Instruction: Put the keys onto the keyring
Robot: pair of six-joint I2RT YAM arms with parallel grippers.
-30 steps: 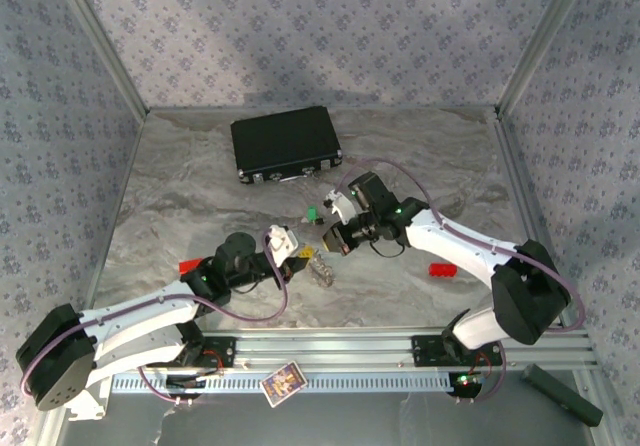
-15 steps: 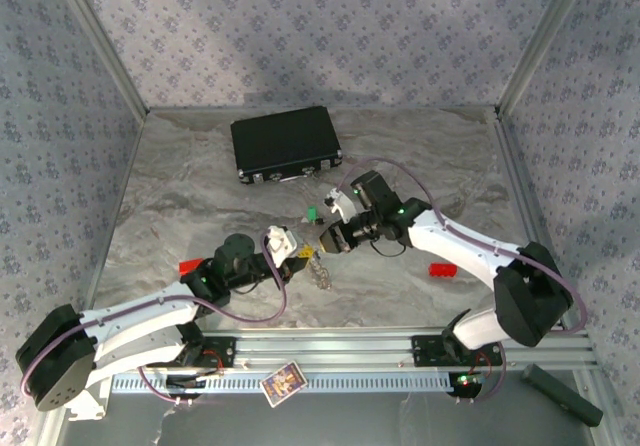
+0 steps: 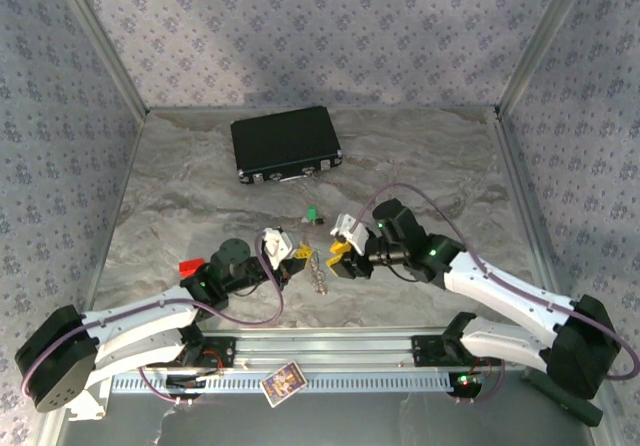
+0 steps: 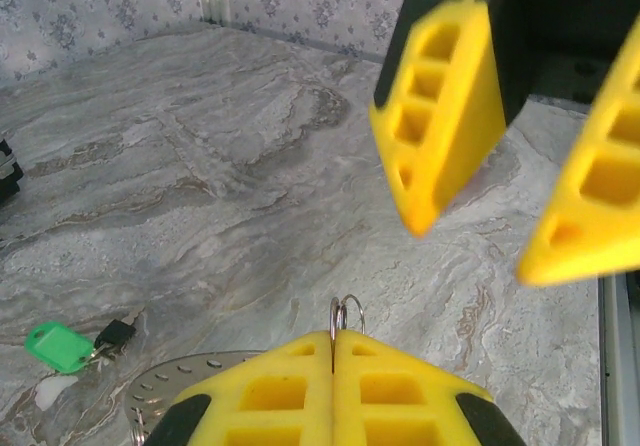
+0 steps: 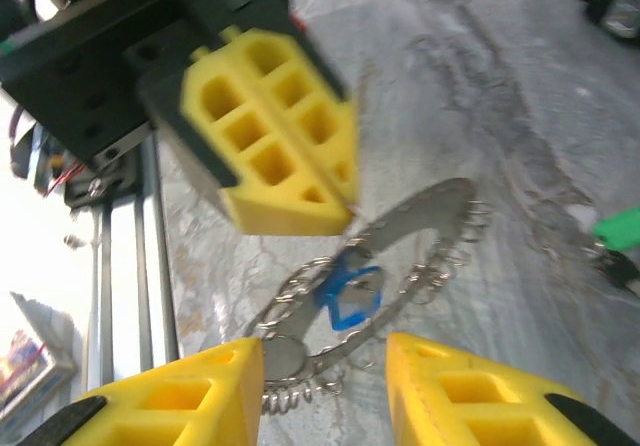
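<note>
My left gripper (image 4: 333, 334) is shut on a small wire loop of the keyring (image 5: 420, 234), holding the silvery toothed ring tilted just above the table. The blue key (image 5: 348, 293) hangs in the ring's opening. I cannot tell whether it is threaded on. My right gripper (image 5: 325, 386) stands open just in front of the ring with nothing between its fingers (image 4: 440, 116). In the top view the left gripper (image 3: 293, 256) and right gripper (image 3: 338, 258) face each other across the keyring (image 3: 318, 272). The green key (image 3: 313, 216) lies on the table beyond them.
A black case (image 3: 285, 143) lies at the back of the marble table (image 3: 180, 196). A red block (image 3: 188, 266) sits by the left arm. A small card (image 3: 282, 382) rests on the front rail. Patterned walls close in the sides and back.
My right gripper has opened and drawn back toward the near edge, its arm swinging low to the right. The left gripper stays shut on the keyring.
</note>
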